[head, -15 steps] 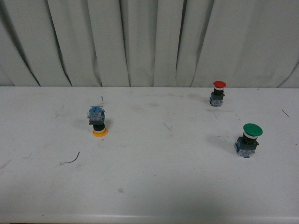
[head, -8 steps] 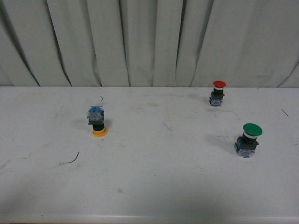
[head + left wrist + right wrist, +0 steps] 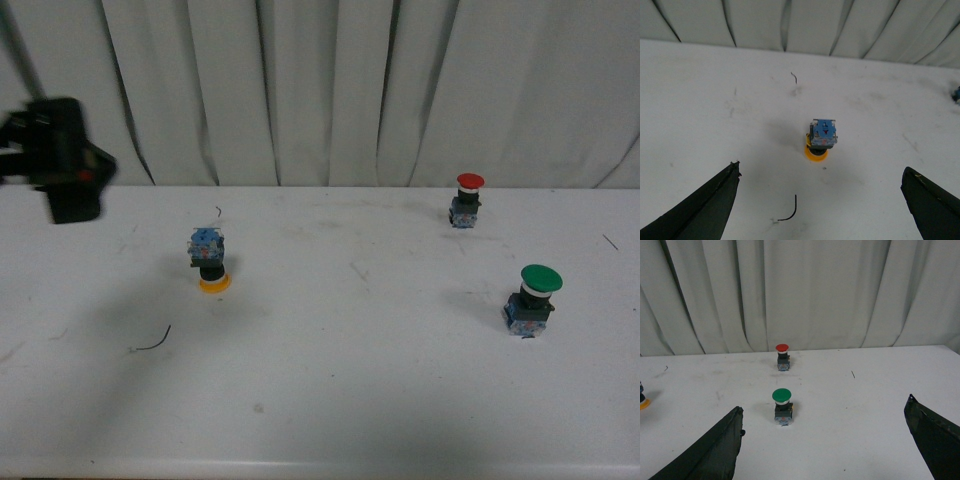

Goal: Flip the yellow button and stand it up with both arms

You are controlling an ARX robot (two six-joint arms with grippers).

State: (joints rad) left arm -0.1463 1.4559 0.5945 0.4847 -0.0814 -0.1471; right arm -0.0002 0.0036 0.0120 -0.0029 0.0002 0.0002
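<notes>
yellow button (image 3: 210,266) cap-down on desk (image 3: 350,390), blue base up, left side — not yet flipped | left pincer (image 3: 821,169) wide, empty, facing it; I judge it lined up to straddle it | right pincer (image 3: 823,405) wide, empty, facing green switch (image 3: 782,407) — well apart from button

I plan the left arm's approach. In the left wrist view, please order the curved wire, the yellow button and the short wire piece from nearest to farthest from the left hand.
1. Curved wire: nearest, right in front of the open left hand.
2. Yellow button: just beyond the wire, cap down.
3. Short wire piece: farthest, toward the curtain.
</notes>
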